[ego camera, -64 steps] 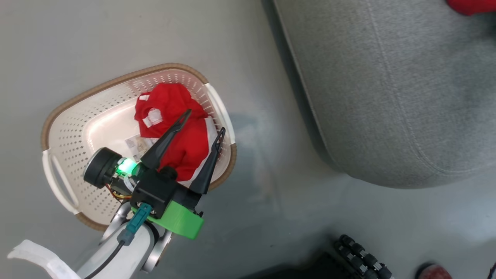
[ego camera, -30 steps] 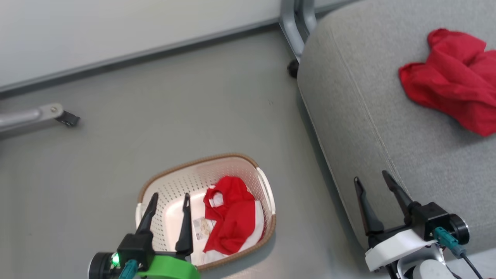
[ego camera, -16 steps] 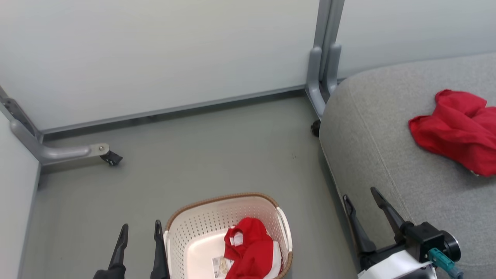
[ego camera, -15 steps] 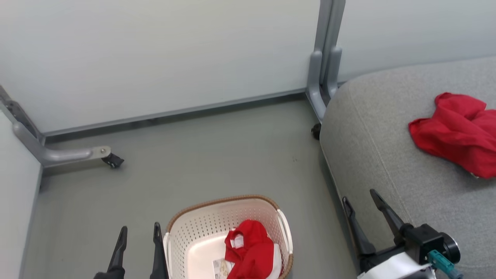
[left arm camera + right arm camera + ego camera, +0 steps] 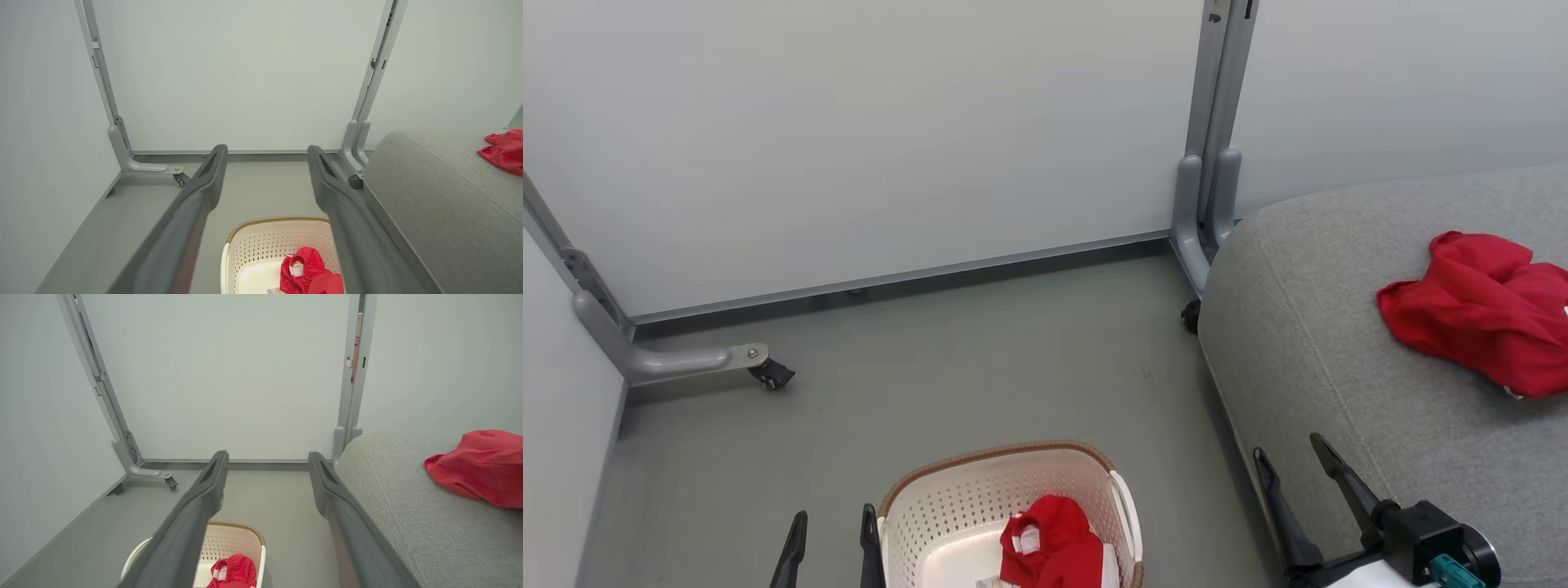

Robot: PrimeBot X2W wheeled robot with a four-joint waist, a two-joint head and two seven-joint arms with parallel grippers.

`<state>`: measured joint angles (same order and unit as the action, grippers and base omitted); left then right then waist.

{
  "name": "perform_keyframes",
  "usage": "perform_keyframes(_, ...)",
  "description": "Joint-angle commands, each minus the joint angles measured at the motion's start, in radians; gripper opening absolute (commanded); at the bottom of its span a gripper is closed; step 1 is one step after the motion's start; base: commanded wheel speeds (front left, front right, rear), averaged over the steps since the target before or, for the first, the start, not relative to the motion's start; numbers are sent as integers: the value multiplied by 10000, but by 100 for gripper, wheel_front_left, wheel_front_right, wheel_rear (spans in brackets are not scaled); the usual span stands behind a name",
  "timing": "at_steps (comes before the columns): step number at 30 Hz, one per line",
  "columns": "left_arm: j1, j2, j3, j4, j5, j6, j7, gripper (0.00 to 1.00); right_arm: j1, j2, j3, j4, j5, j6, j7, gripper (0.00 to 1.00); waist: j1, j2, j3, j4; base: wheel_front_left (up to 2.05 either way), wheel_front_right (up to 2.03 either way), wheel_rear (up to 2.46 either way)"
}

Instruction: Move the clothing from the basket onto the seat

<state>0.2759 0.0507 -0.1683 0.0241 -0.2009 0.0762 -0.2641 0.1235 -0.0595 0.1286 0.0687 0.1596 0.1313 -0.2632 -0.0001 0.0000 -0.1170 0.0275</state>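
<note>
Clothing [image 5: 1054,547] remains in the basket [image 5: 996,452]; the left hand [image 5: 832,523], beside it, has withdrawn wide open and empty. The right hand [image 5: 1286,447], also open and empty, hangs by the seat [image 5: 1339,343], where another red piece [image 5: 1478,327] lies; one transfer remains.

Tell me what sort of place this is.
Probably a staged test bay, not a lived-in room: pale partition panels on grey castored metal feet enclose a grey floor, with a grey upholstered seat and a laundry basket holding red clothing.
</note>
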Motion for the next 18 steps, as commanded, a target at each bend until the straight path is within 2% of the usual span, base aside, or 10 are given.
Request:
perform_keyframes(1, 122, -1, 34, 9, 6, -4, -4, 100, 91, -26, -21, 24, 85, -10, -24, 100, 1, 0, -13, -18, 0, 0, 0)
perform_keyframes(18, 231, -1, -14, 57, -77, 191, -4, 100, 172, -63, -30, 75, 113, -10, -24, 100, 1, 0, -89, -87, 0, 0, 0)
